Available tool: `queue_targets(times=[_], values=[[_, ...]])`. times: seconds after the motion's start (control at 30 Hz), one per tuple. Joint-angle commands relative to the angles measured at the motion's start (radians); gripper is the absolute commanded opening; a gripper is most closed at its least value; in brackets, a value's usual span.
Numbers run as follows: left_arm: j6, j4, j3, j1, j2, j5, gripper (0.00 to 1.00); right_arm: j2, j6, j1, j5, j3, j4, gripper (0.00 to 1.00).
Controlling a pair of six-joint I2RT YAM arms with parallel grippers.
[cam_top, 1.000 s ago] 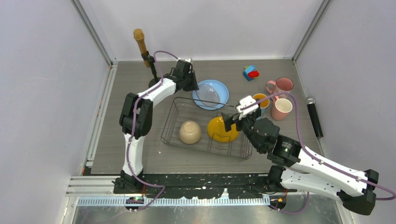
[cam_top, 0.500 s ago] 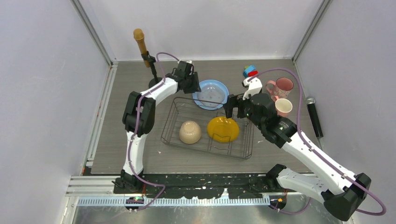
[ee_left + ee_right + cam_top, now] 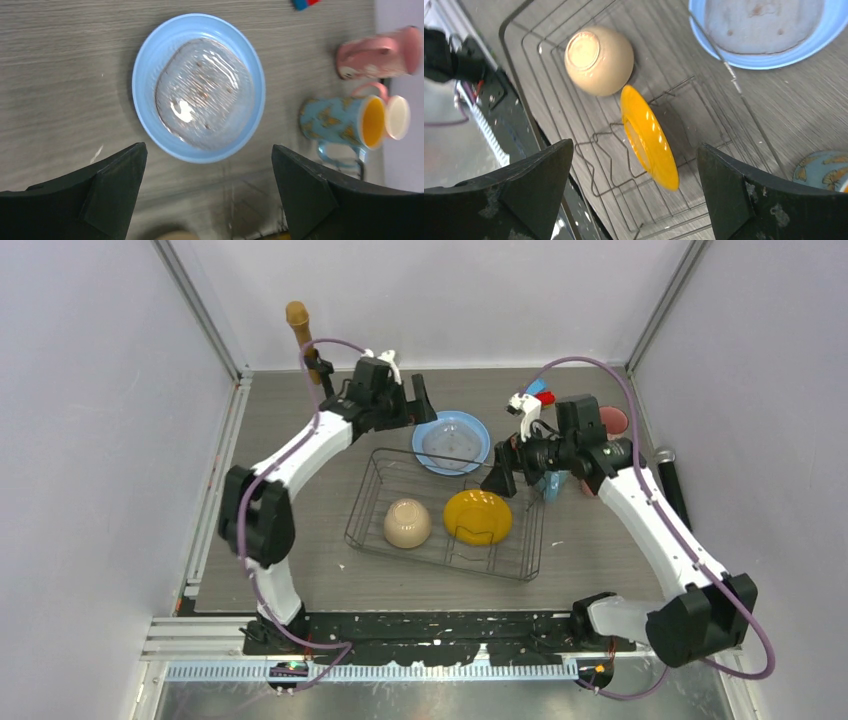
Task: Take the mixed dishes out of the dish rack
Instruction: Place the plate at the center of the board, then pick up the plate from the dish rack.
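The dark wire dish rack (image 3: 375, 510) holds an upside-down beige bowl (image 3: 408, 523) and a yellow plate (image 3: 478, 517) leaning on its dividers. Just behind the rack, the light-blue plate (image 3: 452, 442) lies flat on the table. My left gripper (image 3: 418, 408) hangs open and empty at that plate's left rim; its wrist view shows the plate (image 3: 199, 87) beyond the spread fingers (image 3: 112, 190). My right gripper (image 3: 510, 478) is open above the rack's far right corner, looking down on the yellow plate (image 3: 646, 137) and bowl (image 3: 599, 60). The blue mug (image 3: 345, 122) and two pink mugs (image 3: 380, 52) stand to the right.
A brown microphone on a black stand (image 3: 300, 335) rises at the back left. A red-blue toy block (image 3: 537, 390) sits at the back, and a black microphone (image 3: 672, 485) lies along the right edge. My right arm partly covers the mugs in the top view.
The left gripper opened, let go of the blue plate, now flat on the table, and moved up. The right gripper turned and dipped a little over the rack, still open.
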Motion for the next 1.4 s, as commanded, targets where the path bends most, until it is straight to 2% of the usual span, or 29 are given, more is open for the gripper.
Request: queue_targets(times=[0.0,0.2,0.3,0.43,0.7,0.83,1.13,1.37], values=[[0.019,0.099,-0.184,0.003,-0.300,0.036,1.00,0.060,-0.281,-0.025,-0.192,0.119,-0.198,0.99],[0.013,0.159,-0.510,-0.028,-0.578,0.078,1.00,0.243,-0.381,-0.025,-0.270,0.205,-0.333,0.93],[0.007,0.128,-0.606,-0.040,-0.684,0.080,1.00,0.310,-0.471,-0.025,-0.321,0.251,-0.462,0.88],[-0.016,0.109,-0.697,-0.043,-0.782,0.052,1.00,0.379,-0.450,-0.019,-0.337,0.276,-0.477,0.88],[-0.014,0.063,-0.736,-0.043,-0.869,0.010,1.00,0.472,-0.404,-0.006,-0.289,0.306,-0.475,0.86],[-0.013,0.052,-0.746,-0.043,-0.878,-0.002,1.00,0.496,-0.400,0.015,-0.276,0.314,-0.486,0.81],[-0.018,0.069,-0.763,-0.043,-0.886,0.005,1.00,0.511,-0.401,0.067,-0.243,0.332,-0.529,0.58],[-0.017,0.069,-0.773,-0.043,-0.907,-0.002,1.00,0.522,-0.393,0.104,-0.222,0.329,-0.541,0.46]])
